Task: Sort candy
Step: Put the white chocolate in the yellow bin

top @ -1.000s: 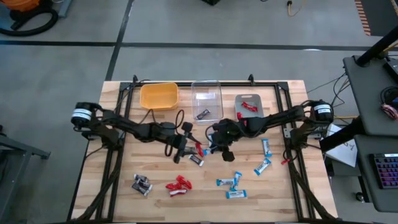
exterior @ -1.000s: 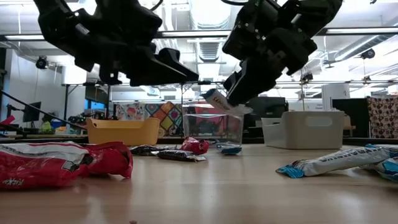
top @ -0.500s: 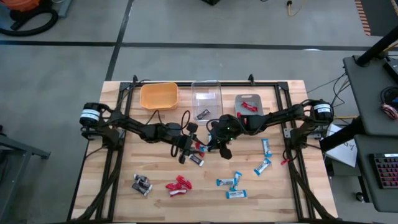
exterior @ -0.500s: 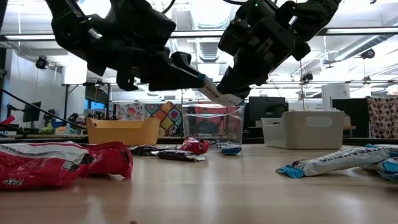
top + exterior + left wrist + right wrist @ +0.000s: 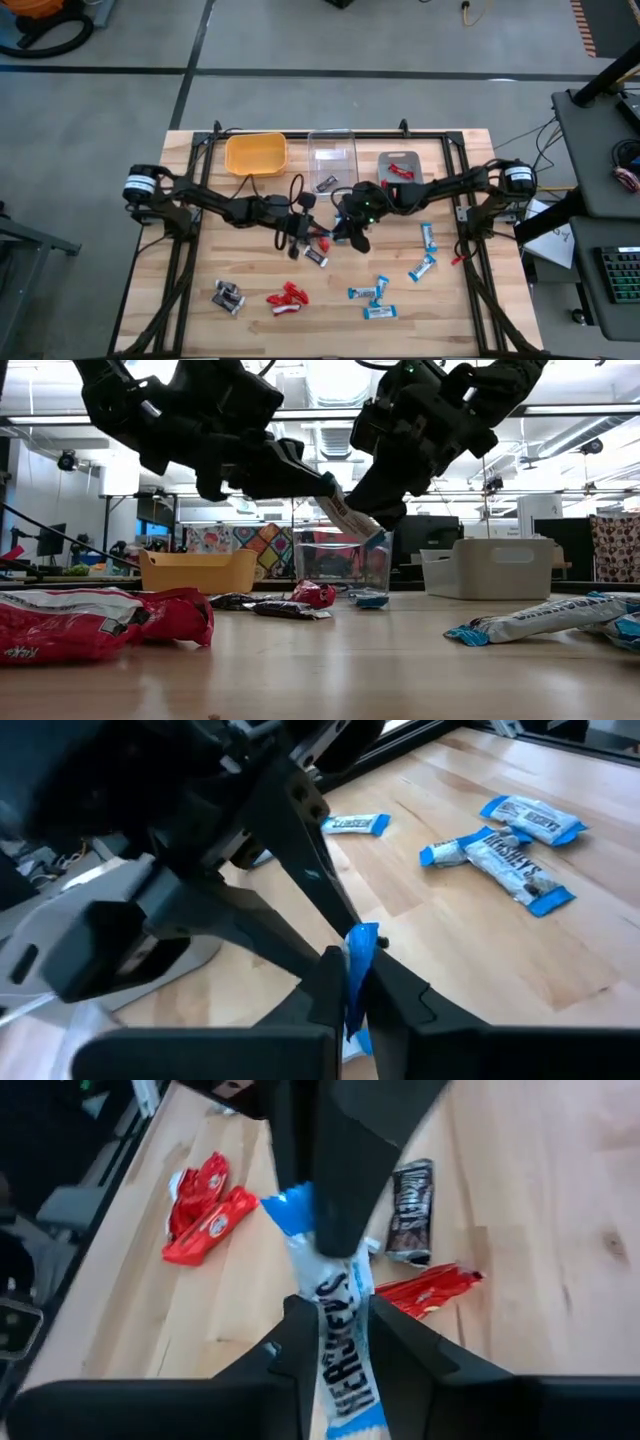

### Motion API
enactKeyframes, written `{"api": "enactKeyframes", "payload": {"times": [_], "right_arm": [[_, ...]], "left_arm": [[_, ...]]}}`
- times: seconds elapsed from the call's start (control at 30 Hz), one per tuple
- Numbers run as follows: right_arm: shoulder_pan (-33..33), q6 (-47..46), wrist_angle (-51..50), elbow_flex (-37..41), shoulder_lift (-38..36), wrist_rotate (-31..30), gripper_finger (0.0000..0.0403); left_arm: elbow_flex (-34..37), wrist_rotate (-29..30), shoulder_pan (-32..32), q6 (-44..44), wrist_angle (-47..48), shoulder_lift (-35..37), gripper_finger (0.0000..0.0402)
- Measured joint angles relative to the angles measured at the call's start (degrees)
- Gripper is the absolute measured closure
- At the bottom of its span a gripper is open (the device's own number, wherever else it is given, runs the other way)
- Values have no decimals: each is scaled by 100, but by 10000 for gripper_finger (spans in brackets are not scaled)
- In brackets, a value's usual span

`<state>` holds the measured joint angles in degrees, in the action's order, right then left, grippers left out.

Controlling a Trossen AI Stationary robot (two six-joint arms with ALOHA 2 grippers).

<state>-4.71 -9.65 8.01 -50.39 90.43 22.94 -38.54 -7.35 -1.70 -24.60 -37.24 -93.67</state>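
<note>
The tabletop [image 5: 250, 320] is pale wood planking inside a black frame, standing on a grey concrete floor [image 5: 300, 40]. Along its far edge sit a yellow bin [image 5: 256, 153], a clear bin [image 5: 333, 158] and a grey bin [image 5: 400, 165].

The left gripper [image 5: 335, 503] and right gripper [image 5: 378, 525] meet above the tabletop centre, both raised. Each is clamped on opposite ends of one blue-and-white candy [image 5: 352, 518].

The low view alone shows the room: ceiling lights and a patterned panel [image 5: 250, 545]. The right wrist view shows red candies [image 5: 205, 1210] and a brown candy [image 5: 410, 1195] below. The left wrist view shows further blue-and-white candies [image 5: 510, 850] lying loose.
</note>
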Motion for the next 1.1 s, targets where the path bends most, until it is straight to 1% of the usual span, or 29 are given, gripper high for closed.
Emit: {"api": "enactKeyframes", "payload": {"times": [0.13, 0.3, 0.4, 0.53, 0.63, 0.77, 0.87, 1.0, 1.1], "right_arm": [[-129, -21, -34, -5, -79, -39, 284], [-406, -6, -170, -3, -356, -131, 246], [-564, -99, -280, -3, -595, -527, 230], [-678, -87, -433, -3, -937, -1184, 218], [-688, -30, -445, -3, -1189, -1406, 217], [-680, -20, -419, -3, -1458, -1409, 223], [-644, -33, -444, -3, -1602, -1410, 228], [-571, -39, -469, -1, -1615, -1407, 234], [-567, -37, -438, 0, -1560, -1401, 236]], "left_arm": [[0, 210, 58, -64, 678, 570, 399], [-2, 572, 234, -48, 1987, 1488, 400], [-3, 958, 429, -46, 2763, 2049, 401], [-7, 1716, 970, -74, 3687, 2674, 401], [-7, 2106, 1603, -145, 4078, 2993, 401], [-9, 2148, 2578, -150, 4451, 3194, 401], [-9, 2129, 3166, -123, 4741, 3201, 401], [-7, 2034, 3801, 60, 5114, 2977, 401], [-7, 2036, 4082, 243, 5164, 2724, 399]]}}
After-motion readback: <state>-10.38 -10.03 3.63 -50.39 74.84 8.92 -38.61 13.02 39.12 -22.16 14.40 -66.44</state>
